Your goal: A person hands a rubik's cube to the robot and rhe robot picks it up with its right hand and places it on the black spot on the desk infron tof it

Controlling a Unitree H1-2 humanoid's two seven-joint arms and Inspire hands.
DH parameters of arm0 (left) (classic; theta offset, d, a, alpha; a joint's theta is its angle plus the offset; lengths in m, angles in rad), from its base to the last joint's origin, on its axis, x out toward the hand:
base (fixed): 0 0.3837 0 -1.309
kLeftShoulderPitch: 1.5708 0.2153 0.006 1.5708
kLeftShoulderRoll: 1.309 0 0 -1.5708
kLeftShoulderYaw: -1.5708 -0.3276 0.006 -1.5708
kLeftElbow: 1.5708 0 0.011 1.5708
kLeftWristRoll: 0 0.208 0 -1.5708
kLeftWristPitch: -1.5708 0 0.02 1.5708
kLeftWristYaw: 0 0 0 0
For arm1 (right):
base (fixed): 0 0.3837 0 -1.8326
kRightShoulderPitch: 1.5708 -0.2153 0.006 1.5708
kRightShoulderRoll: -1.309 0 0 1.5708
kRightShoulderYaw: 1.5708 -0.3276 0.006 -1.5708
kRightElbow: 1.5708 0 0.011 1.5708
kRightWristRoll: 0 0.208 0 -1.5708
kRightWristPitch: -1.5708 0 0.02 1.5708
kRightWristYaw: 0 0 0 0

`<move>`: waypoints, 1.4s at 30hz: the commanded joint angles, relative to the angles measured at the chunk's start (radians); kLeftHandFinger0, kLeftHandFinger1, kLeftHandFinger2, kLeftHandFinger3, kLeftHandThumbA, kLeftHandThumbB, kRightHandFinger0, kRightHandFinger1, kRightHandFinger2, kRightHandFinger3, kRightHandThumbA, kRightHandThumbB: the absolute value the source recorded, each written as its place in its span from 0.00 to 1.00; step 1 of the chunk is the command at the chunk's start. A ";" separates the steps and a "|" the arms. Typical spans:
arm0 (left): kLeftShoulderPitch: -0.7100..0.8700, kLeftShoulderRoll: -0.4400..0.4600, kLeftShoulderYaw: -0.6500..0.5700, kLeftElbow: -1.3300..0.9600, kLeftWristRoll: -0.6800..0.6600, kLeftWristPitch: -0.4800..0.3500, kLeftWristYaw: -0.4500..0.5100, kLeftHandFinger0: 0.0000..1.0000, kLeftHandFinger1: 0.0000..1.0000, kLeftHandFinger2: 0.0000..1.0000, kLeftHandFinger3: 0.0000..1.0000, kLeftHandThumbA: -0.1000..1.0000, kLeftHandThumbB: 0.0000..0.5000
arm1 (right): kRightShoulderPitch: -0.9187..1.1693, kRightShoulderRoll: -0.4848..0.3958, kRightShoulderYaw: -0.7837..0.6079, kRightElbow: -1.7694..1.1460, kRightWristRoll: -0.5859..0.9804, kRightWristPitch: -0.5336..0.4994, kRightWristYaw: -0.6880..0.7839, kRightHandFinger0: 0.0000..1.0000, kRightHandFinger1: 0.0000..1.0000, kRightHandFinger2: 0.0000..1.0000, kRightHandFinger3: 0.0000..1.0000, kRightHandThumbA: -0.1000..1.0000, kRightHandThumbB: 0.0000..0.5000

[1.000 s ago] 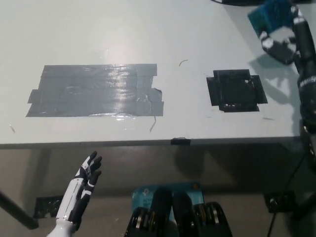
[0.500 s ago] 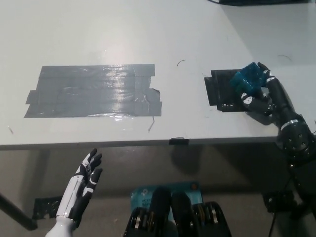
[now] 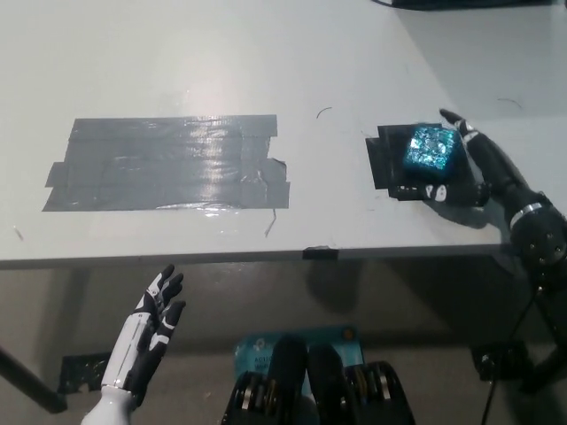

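The cube point(image 3: 430, 148) sits on the black spot point(image 3: 390, 159), over the spot's right part, its blue-green top face turned up to the camera! It is square from above, so no long axis to call; its sides run just a touch off the lines of the spot. The spot's left strip shows bare beside it, and a thin dark band peeks out below it.

The right hand point(image 3: 474, 168) is right there against the cube's right side, black arm reaching in from the lower right across the table's front edge. One of its fingers point(image 3: 454, 121) points up past the cube's top right corner, others curl below the cube's near side. Is it gripping or has it let go? It has let go, the hand is open beside the cube.

Room to move: the table point(image 3: 177, 53) is wide and pale, with open surface above the cube and between the spot and the big grey tape patch point(image 3: 164, 164) well off to the left. The front edge runs close below the spot, and a small dark clip point(image 3: 321, 253) sits on that edge, left of the spot. A thin curl of wire point(image 3: 327, 112) lies on the table up and left of the spot.

Down at lower left, below the table edge, the white left hand point(image 3: 155, 314) rests with fingers spread, holding nothing.
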 commanded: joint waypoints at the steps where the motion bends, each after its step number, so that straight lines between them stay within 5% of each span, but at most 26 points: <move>1: -0.016 0.003 0.011 -0.009 -0.006 -0.013 0.001 0.95 1.00 1.00 1.00 0.89 0.20 | -0.051 -0.032 -0.044 -0.123 -0.016 0.015 -0.014 1.00 1.00 1.00 1.00 0.93 1.00; 14: -0.033 0.008 0.008 -0.004 0.001 -0.016 -0.002 0.95 1.00 1.00 1.00 0.90 0.23 | -0.005 -0.051 -0.309 -0.781 0.133 0.139 0.011 1.00 1.00 1.00 1.00 0.87 1.00; 20: -0.051 0.012 0.004 -0.005 0.009 -0.002 -0.004 0.94 1.00 1.00 1.00 0.90 0.25 | 0.229 0.020 -0.242 -1.188 0.070 0.137 0.033 1.00 1.00 1.00 1.00 0.88 0.99; 23: -0.047 0.012 0.000 -0.004 0.015 0.003 -0.005 0.94 1.00 1.00 1.00 0.91 0.31 | 0.372 0.075 -0.178 -1.269 0.089 0.090 0.033 1.00 1.00 1.00 1.00 0.81 0.95; 31: 0.013 0.007 -0.015 -0.017 0.015 0.008 -0.014 0.95 1.00 1.00 1.00 0.91 0.32 | 0.686 0.199 -0.097 -1.100 0.084 -0.085 -0.039 1.00 1.00 1.00 1.00 0.88 0.74; 35: 0.025 0.007 -0.019 -0.006 0.010 -0.016 -0.018 0.95 1.00 1.00 1.00 0.90 0.30 | 0.731 0.258 -0.093 -0.812 0.058 -0.160 -0.073 1.00 1.00 1.00 1.00 0.94 0.52; 40: 0.060 0.010 -0.022 -0.022 0.016 -0.019 -0.014 0.97 1.00 1.00 1.00 0.91 0.28 | 0.728 0.255 -0.102 -0.615 0.086 -0.169 -0.040 1.00 1.00 1.00 1.00 1.00 0.57; 42: 0.060 0.008 -0.024 -0.028 0.021 -0.017 -0.012 1.00 1.00 1.00 1.00 0.95 0.35 | 0.724 0.252 -0.107 -0.569 0.108 -0.196 -0.033 1.00 1.00 1.00 1.00 1.00 0.60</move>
